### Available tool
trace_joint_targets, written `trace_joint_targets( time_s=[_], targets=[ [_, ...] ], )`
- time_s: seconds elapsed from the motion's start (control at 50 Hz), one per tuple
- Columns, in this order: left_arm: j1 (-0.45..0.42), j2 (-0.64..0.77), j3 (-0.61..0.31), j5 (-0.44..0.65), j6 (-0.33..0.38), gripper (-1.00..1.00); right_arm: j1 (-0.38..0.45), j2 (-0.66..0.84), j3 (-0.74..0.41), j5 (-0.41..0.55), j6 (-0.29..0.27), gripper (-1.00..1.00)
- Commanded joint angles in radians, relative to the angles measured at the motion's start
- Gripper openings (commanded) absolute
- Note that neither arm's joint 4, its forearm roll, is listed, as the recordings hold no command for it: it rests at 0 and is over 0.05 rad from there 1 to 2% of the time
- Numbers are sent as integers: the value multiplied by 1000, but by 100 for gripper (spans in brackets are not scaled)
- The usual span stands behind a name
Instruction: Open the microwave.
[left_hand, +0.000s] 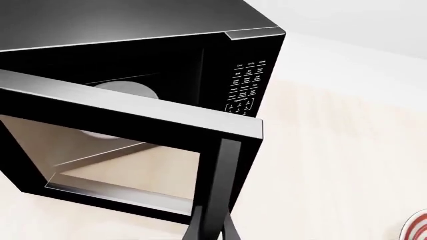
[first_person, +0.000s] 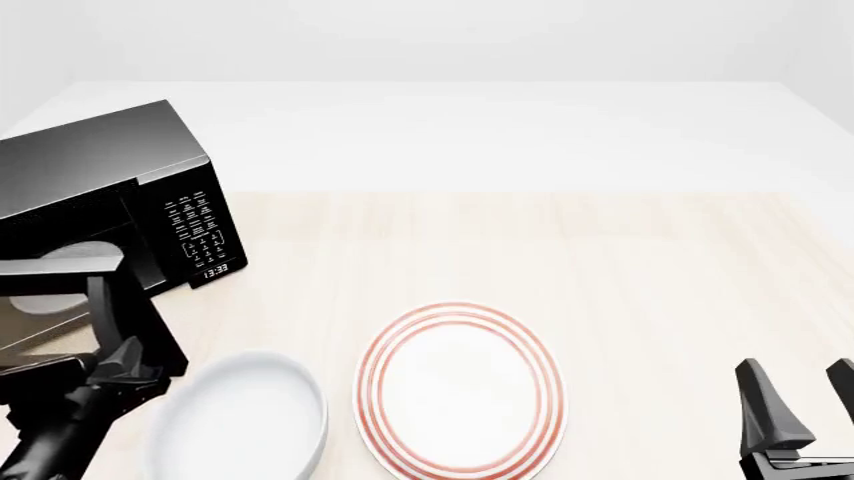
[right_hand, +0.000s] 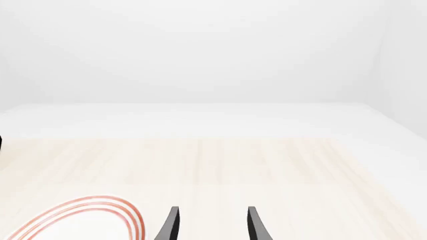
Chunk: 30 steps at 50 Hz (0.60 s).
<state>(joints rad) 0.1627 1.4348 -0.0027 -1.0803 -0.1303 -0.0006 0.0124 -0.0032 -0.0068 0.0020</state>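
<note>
The glossy black microwave (first_person: 94, 160) stands at the table's far left, its keypad panel (first_person: 198, 225) and clock facing right and forward. Its glass door (first_person: 54, 300) stands swung partly open toward me. My left gripper (first_person: 127, 360) is shut on the door's vertical handle (first_person: 114, 310). In the left wrist view the open door (left_hand: 133, 110) crosses the picture, the handle (left_hand: 227, 170) runs down between my gripper's (left_hand: 217, 227) dark fingers, and the white turntable (left_hand: 127, 90) shows inside. My right gripper (first_person: 801, 400) is open and empty at the front right, also in its own view (right_hand: 212, 225).
A white plate with red rings (first_person: 461, 400) lies at the front centre; it also shows in the right wrist view (right_hand: 80, 220) and in the left wrist view (left_hand: 417, 227). A white bowl (first_person: 240, 420) sits just left of it, close to my left arm.
</note>
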Motion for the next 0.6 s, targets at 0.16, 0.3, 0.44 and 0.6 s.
trace_joint_targets(
  time_s=[0.16, 0.3, 0.44, 0.6],
  targets=[
    [8, -50, -51, -139, -10, -100, 0, 0, 0, 0, 0, 100],
    [19, -56, -48, -139, -19, -100, 0, 0, 0, 0, 0, 100],
    [22, -51, -51, -139, -20, -100, 0, 0, 0, 0, 0, 100],
    [22, -36, -55, -139, -26, 100, 0, 0, 0, 0, 0, 100]
  ],
)
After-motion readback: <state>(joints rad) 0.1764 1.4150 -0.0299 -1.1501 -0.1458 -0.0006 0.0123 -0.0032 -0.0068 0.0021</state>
